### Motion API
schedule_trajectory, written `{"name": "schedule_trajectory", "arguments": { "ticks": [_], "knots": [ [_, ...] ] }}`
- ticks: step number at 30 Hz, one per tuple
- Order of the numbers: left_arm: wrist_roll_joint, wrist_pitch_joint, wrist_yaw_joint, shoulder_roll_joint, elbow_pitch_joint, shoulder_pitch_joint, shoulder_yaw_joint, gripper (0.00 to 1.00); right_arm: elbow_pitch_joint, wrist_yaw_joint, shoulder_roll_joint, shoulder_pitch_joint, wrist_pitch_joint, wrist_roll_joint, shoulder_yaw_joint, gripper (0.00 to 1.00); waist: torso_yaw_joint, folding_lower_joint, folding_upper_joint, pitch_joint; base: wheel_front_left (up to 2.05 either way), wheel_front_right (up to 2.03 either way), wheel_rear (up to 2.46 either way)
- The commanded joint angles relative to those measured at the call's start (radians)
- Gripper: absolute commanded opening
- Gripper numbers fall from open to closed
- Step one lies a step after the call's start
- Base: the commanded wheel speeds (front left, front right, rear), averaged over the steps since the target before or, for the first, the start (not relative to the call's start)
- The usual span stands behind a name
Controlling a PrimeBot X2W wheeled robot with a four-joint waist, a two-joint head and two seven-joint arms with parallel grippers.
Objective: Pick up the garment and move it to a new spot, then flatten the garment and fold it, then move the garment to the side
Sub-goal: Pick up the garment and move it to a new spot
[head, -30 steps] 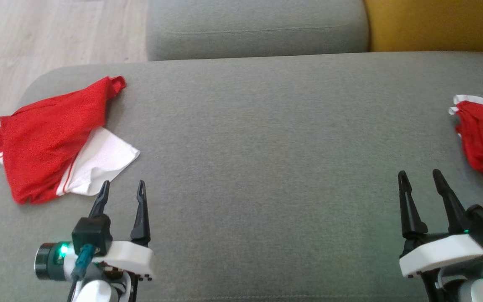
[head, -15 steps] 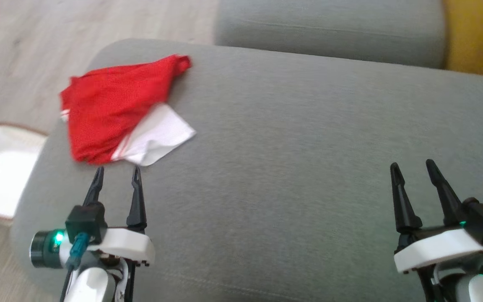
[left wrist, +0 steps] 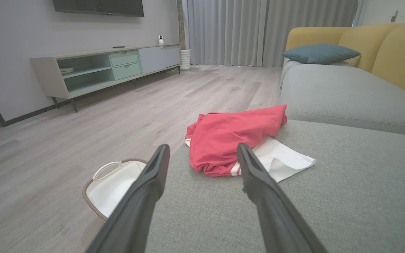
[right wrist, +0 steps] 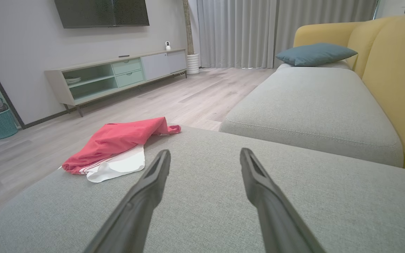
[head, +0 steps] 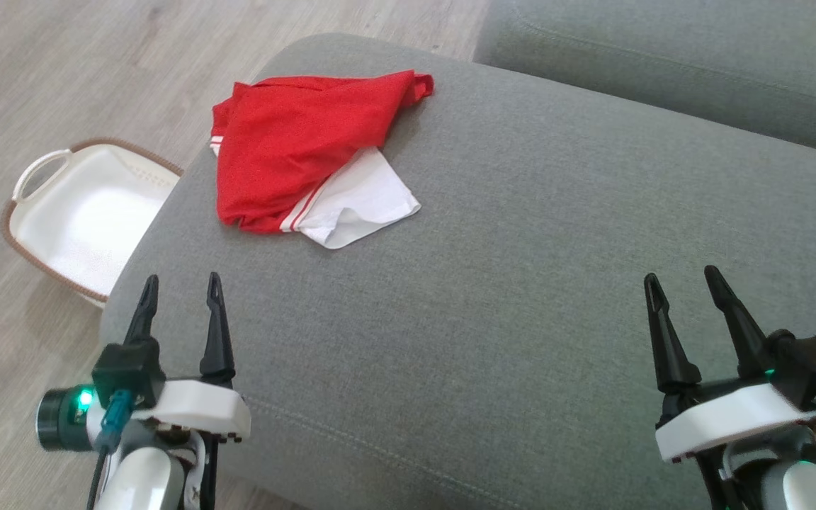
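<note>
The garment (head: 309, 145) is a crumpled red piece with a white part and red-white stripes, lying near the far left corner of the grey sofa cushion (head: 521, 297). The left wrist view shows the garment (left wrist: 234, 137) just beyond the fingertips, and in the right wrist view the garment (right wrist: 118, 144) lies off to the left. My left gripper (head: 180, 283) hangs open over the cushion's near left edge, short of the garment, holding nothing. Over the cushion's near right part, my right gripper (head: 684, 278) is open and empty.
A white basket with a brown rim (head: 75, 212) stands on the wooden floor left of the cushion, also seen as the basket (left wrist: 114, 182) in the left wrist view. A second grey cushion (head: 663, 64) lies behind. A yellow sofa back (right wrist: 396, 80) rises at the right.
The head camera has swung left: the garment now sits nearer the picture's middle, the basket has come into view, and a second red garment at the right edge has left the picture. Both grippers stay open.
</note>
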Motion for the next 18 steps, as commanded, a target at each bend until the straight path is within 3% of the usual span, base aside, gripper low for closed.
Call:
{"name": "schedule_trajectory", "arguments": {
  "ticks": [1, 9, 18],
  "knots": [
    [0.005, -0.012, -0.001, 0.009, -0.037, -0.051, 0.042, 1.00, -0.045, 0.007, -0.005, -0.045, 0.001, -0.008, 0.023, 1.00, 0.009, 0.0000, 0.0000, 0.006, 0.00, 0.00, 0.00],
    [0.019, -0.012, -0.003, -0.010, -0.065, -0.070, 0.074, 1.00, -0.067, 0.007, -0.006, -0.069, 0.017, -0.024, 0.033, 1.00, -0.004, 0.0000, 0.0000, 0.066, 0.00, 0.00, 0.00],
    [0.032, -0.012, -0.041, -0.050, -0.018, -0.238, 0.116, 1.00, -0.139, 0.007, -0.060, -0.148, 0.070, -0.034, 0.039, 1.00, -0.088, 0.0000, 0.0000, 0.270, 0.00, 0.00, 0.00]
  ]
}}
